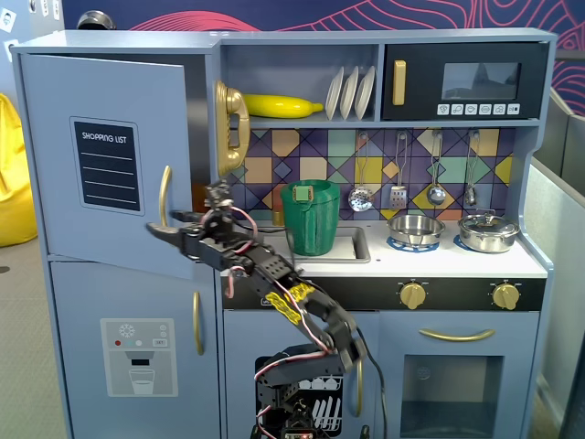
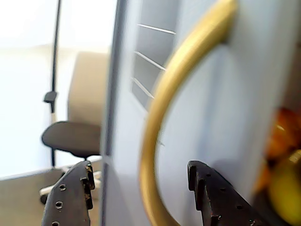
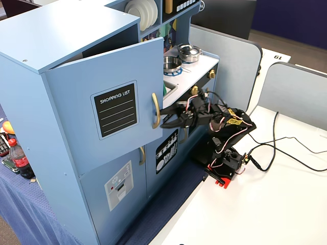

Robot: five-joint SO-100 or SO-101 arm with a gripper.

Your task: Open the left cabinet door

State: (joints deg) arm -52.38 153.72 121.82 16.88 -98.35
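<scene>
The left cabinet door (image 1: 101, 110), blue-grey with a black "SHOPPING LIST" panel, stands partly open, swung out from the cabinet; it also shows in the other fixed view (image 3: 82, 97). Its vertical gold bar handle (image 1: 164, 197) is on its free edge. My gripper (image 1: 160, 229) is open at the handle's lower end. In the wrist view the gold handle (image 2: 174, 94) runs between my two black jaws, and my gripper (image 2: 140, 168) straddles it without closing on it. The door face (image 2: 216, 108) is right behind. In the side fixed view my gripper (image 3: 166, 122) sits just beside the handle (image 3: 155, 110).
Below is the door with the grey dispenser panel (image 1: 137, 343). A gold toy phone (image 1: 230, 123), a green container (image 1: 311, 215) in the sink and pots (image 1: 416, 229) are on the kitchen. The arm's base (image 3: 225, 163) and cables (image 3: 286, 148) lie on the white table.
</scene>
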